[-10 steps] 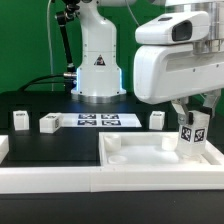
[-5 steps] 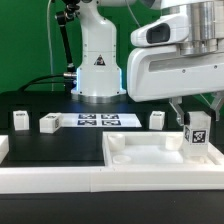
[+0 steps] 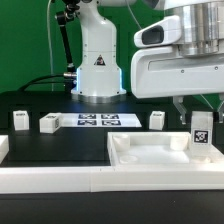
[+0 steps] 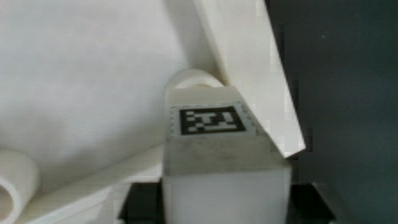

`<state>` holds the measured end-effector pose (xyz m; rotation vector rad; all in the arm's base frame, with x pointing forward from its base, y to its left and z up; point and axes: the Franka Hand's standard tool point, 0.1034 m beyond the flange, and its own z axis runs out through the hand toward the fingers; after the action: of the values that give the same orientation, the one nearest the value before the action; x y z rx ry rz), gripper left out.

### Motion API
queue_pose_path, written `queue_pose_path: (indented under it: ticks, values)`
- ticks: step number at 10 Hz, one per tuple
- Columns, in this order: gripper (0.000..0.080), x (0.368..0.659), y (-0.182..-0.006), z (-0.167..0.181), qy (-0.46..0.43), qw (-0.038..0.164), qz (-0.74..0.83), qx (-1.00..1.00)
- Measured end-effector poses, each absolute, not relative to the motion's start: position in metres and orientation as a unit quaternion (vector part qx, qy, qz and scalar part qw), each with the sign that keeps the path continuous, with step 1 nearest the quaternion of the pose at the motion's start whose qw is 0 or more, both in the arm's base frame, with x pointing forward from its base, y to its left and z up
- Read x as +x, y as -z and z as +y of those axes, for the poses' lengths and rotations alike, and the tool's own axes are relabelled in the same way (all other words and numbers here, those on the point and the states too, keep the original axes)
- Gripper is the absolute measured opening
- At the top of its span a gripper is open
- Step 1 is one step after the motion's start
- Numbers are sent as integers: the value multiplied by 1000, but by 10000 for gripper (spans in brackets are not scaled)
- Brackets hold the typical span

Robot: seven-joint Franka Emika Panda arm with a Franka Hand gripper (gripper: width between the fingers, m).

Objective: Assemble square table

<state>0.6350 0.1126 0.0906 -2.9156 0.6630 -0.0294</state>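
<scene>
Two views are given, and each supplies what the other lacks. Only in the exterior view can the layout be seen. The gripper (image 3: 200, 114) hangs below the arm's white housing at the exterior view's right. The held leg (image 3: 201, 133) is carried upright over the far right part of the square tabletop (image 3: 150, 163), and whether the two touch cannot be told. The tabletop lies flat on the black table (image 3: 60, 148), just behind the long white rail (image 3: 50, 182). It is a white slab with a raised rim and a rounded recess near its corner. Three more legs stand well apart from it: the far-left leg (image 3: 19, 120), the second leg (image 3: 48, 124) and the third leg (image 3: 157, 120), with the marker board (image 3: 97, 121) between the last two.

Only in the wrist view is the grip shown close up. The held leg (image 4: 217, 175), a white block with a black-white tag on its face, is pinched between dark fingers (image 4: 135, 205), one on each side.
</scene>
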Motion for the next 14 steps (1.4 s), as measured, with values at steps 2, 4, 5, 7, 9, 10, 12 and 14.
queue_pose_path:
  ticks: [2, 4, 5, 7, 9, 10, 12, 14]
  values:
    - [293, 635, -91, 112, 5, 75, 296, -952]
    - [293, 634, -90, 112, -1, 72, 365, -928]
    - [293, 634, -90, 113, -4, 71, 402, -913]
    - [293, 634, -90, 112, -12, 73, 459, -885]
    - [293, 633, -90, 113, -16, 71, 506, -859]
    - [293, 633, -90, 113, -18, 72, 523, -849]
    - [293, 633, -90, 114, -24, 72, 572, -817]
    - [293, 632, -90, 116, -31, 75, 614, -785]
